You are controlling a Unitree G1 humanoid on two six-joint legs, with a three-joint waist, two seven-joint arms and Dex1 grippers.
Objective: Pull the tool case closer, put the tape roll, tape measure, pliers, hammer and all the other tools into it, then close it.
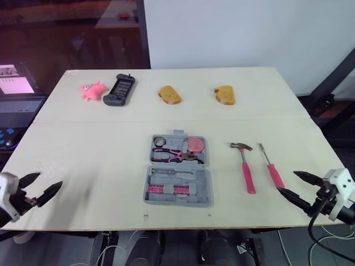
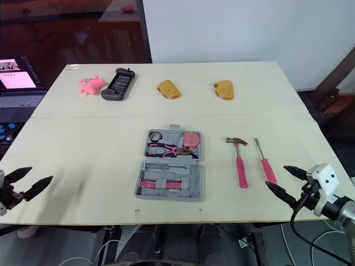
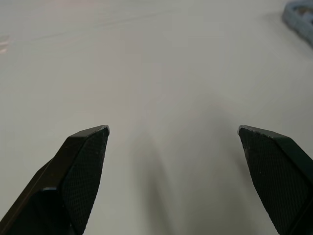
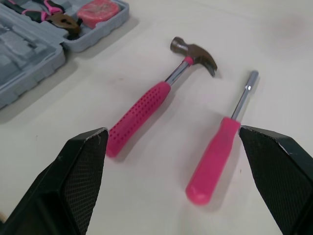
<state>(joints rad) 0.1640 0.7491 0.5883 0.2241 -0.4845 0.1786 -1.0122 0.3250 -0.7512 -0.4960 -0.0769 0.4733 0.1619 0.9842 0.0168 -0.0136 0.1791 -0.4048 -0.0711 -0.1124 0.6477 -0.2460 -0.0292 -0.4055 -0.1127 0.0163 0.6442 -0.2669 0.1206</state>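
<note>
Both spread, empty: left claw, right claw; right wrist view resolves dimples on hammer grip.

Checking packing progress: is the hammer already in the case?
No, the hammer lies on the table right of the open case, beside the screwdriver.

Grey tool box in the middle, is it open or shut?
Open: the grey plastic tool case lies spread flat in two halves, with pink-handled pliers showing inside.

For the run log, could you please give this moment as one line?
tool case open; hammer, screwdriver outside, right of it; left hand open; right hand open
</note>
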